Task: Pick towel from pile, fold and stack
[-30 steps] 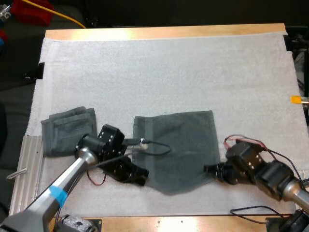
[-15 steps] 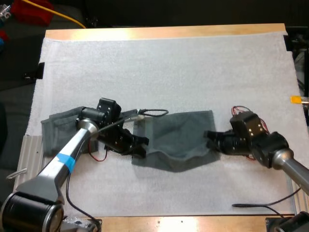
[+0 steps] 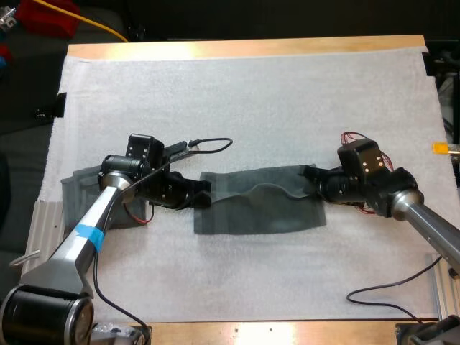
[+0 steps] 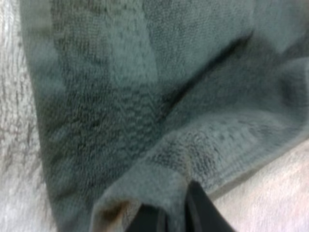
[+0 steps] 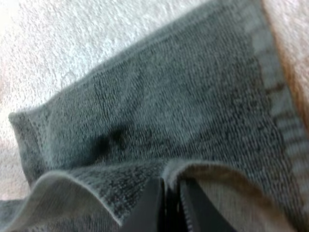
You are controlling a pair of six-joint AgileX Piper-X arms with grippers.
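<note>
A dark grey-green towel (image 3: 259, 208) lies across the middle of the white mat, its near half carried over its far half in a loose fold. My left gripper (image 3: 203, 195) is shut on the towel's left edge, and my right gripper (image 3: 310, 183) is shut on its right edge. In the left wrist view the black fingers (image 4: 198, 212) pinch a raised fold of the towel (image 4: 145, 96). The right wrist view has the fingers (image 5: 152, 208) closed on the towel's (image 5: 169, 111) lifted hem. A folded towel (image 3: 83, 190) lies at the mat's left side, partly under my left arm.
The white mat (image 3: 251, 100) covers most of the wooden table (image 3: 244, 47). A metal rail (image 3: 32, 244) runs along the near left edge. A loose black cable (image 3: 392, 302) lies on the mat at the near right.
Both grippers have carried the towel's near edge away from me over the far half, folding it. The towel now shows as a narrower band across the mat.
</note>
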